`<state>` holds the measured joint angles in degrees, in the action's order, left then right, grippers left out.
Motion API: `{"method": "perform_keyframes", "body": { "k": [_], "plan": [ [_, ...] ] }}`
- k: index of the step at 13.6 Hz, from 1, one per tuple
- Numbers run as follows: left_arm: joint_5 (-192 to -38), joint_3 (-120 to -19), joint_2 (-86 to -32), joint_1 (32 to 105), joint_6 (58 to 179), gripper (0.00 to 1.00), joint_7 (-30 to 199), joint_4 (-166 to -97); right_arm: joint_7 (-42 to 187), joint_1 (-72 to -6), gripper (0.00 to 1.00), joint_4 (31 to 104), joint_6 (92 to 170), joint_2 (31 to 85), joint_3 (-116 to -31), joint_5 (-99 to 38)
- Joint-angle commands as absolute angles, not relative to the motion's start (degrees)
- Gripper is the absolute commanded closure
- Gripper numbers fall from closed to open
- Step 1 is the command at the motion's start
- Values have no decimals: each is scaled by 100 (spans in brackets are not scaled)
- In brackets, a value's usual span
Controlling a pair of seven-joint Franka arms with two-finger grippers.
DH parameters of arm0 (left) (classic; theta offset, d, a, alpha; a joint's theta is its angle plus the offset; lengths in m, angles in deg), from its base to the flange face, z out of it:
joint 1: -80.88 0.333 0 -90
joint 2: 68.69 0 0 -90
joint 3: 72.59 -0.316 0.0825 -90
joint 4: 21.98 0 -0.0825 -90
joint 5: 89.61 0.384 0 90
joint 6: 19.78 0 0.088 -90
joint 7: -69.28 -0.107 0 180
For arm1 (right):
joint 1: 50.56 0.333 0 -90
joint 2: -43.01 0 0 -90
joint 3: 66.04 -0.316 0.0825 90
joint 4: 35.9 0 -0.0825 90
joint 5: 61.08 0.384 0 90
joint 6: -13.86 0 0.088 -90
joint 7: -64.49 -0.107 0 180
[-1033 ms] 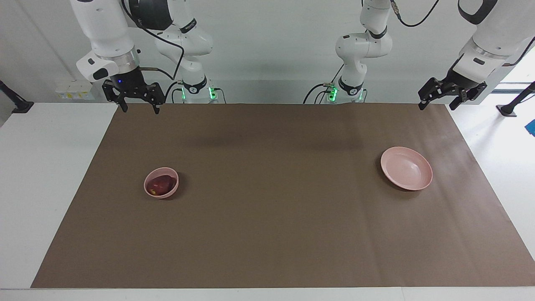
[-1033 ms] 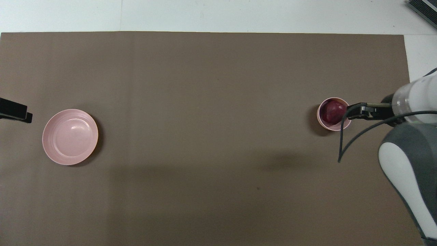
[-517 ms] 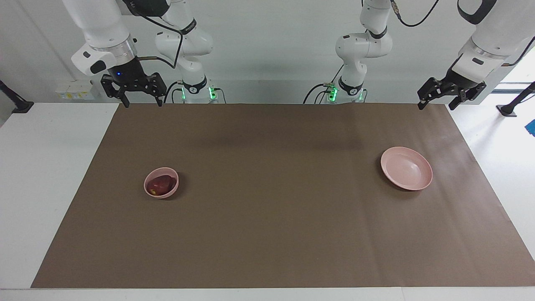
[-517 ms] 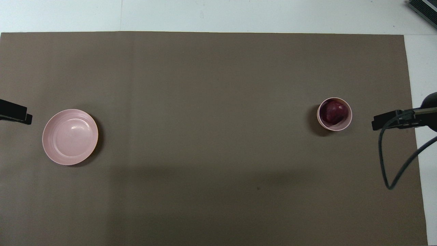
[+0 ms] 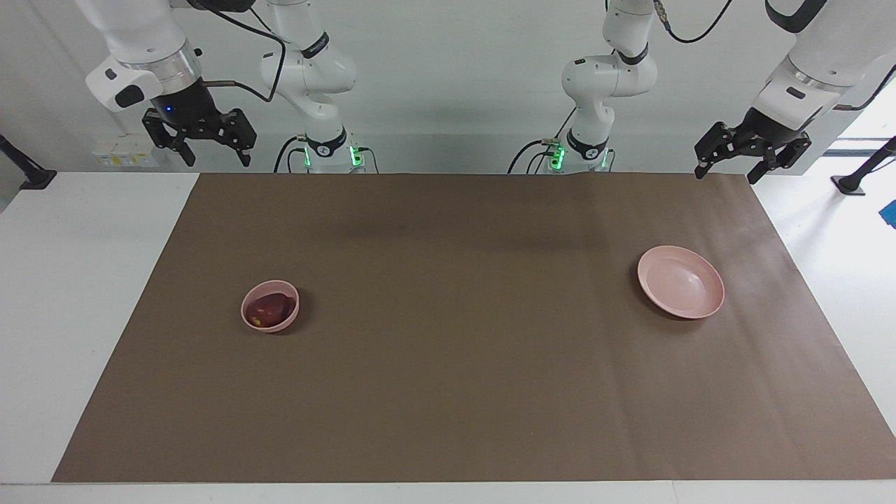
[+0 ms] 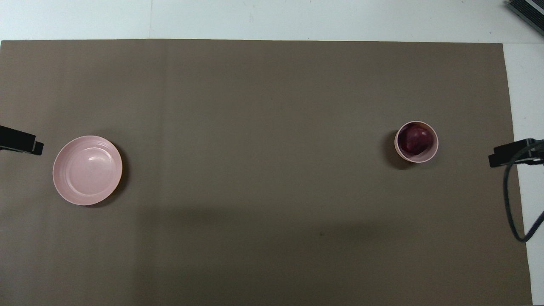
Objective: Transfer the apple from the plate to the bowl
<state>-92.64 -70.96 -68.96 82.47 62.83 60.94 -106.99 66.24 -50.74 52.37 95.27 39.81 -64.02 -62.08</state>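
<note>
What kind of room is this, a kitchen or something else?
Probably a robotics lab, not a kitchen: two white robot arms stand at a table under a plain brown mat, with only an apple in a bowl and a plate.
</note>
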Motion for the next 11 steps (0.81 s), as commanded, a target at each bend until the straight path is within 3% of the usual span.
{"method": "perform_keyframes", "body": {
  "k": [1,11],
  "plan": [
    [-9269,-7188,-6992,8167,6205,0,6005,-10688,6783,-5100,0,5111,9524,4046,-6420,-6098],
    [-9286,-7232,-6992,8175,6187,0,6013,-10679,6731,-5109,0,5199,9815,3993,-6402,-6187]
  ]
}}
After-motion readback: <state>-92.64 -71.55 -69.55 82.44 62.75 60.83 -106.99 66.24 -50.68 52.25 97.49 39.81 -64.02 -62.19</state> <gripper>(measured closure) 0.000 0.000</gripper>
